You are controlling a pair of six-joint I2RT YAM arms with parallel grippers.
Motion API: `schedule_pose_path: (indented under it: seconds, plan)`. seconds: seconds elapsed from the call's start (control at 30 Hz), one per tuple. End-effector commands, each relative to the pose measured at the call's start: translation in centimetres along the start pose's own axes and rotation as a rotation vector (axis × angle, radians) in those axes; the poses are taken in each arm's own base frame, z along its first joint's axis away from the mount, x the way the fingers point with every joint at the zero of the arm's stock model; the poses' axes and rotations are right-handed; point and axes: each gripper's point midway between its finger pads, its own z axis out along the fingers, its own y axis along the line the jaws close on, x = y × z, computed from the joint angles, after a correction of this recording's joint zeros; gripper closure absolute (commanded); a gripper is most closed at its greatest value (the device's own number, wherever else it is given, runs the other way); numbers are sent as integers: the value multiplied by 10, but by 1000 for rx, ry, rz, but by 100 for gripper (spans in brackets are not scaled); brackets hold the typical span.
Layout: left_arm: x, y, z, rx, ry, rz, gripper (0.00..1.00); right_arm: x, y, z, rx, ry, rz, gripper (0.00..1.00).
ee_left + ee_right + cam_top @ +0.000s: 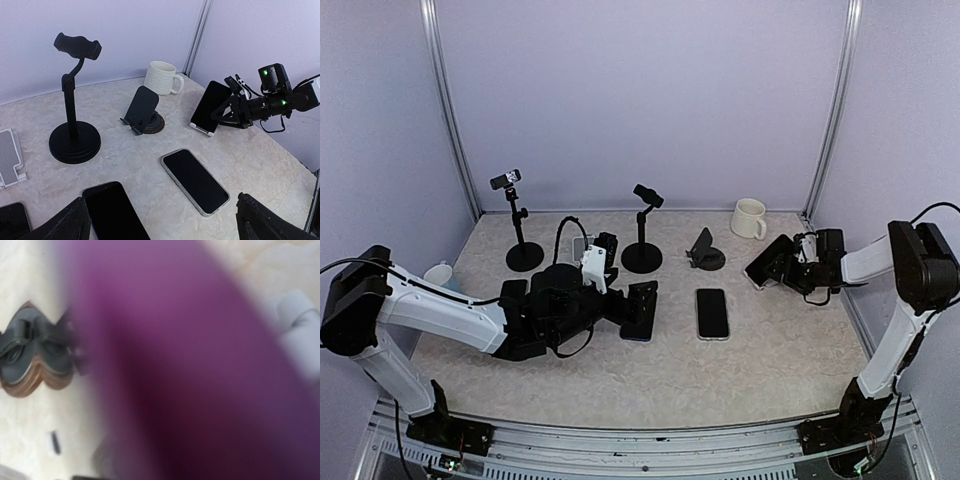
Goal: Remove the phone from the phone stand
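Note:
The phone [767, 262] leans upright in a small white phone stand [202, 129] at the right of the table. Its dark screen [210, 106] faces left. My right gripper [783, 266] reaches in from behind it, with a finger at each long edge, open around the phone, which still rests in the stand. The phone's purple back [190, 365] fills the right wrist view as a blur and hides the fingers there. My left gripper [642, 303] hovers at mid table, open, with nothing between its fingers [265, 220].
A clear-cased phone [712, 313] lies flat mid table, and another dark phone [115, 212] lies under my left gripper. A black folding stand [705, 250], two tall black clamp stands [643, 235] [520, 225] and a white mug [749, 218] stand behind. A white stand [10, 157] sits left.

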Motion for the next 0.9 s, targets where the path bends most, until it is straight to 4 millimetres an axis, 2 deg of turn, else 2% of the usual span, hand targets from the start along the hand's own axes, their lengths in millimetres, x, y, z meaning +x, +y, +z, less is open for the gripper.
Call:
schedule_pose_path:
  seconds: [0.0, 0.17, 0.33, 0.43, 0.57, 0.73, 0.87]
  plan:
    - [-1, 2, -2, 5, 0, 7, 1, 15, -16, 1, -15, 42, 18, 16]
    - [0, 0, -2, 20, 1, 7, 1, 17, -7, -18, -40, 8, 1, 12]
    - [-2, -3, -3, 36, -4, 3, 1, 13, -14, -45, -23, -54, 44, 15]
    - [-2, -4, -4, 38, -6, 3, 1, 8, -36, -54, 53, -76, 98, 28]
    - [-4, -4, -4, 37, -10, 3, 1, 2, -62, -55, 147, -72, 160, 52]
    - [-6, -1, -5, 26, -17, 0, 1, -8, -63, -47, 131, -82, 199, 71]
    - [-6, -1, -6, 26, -15, 3, 1, -18, -68, -37, 134, -75, 202, 75]
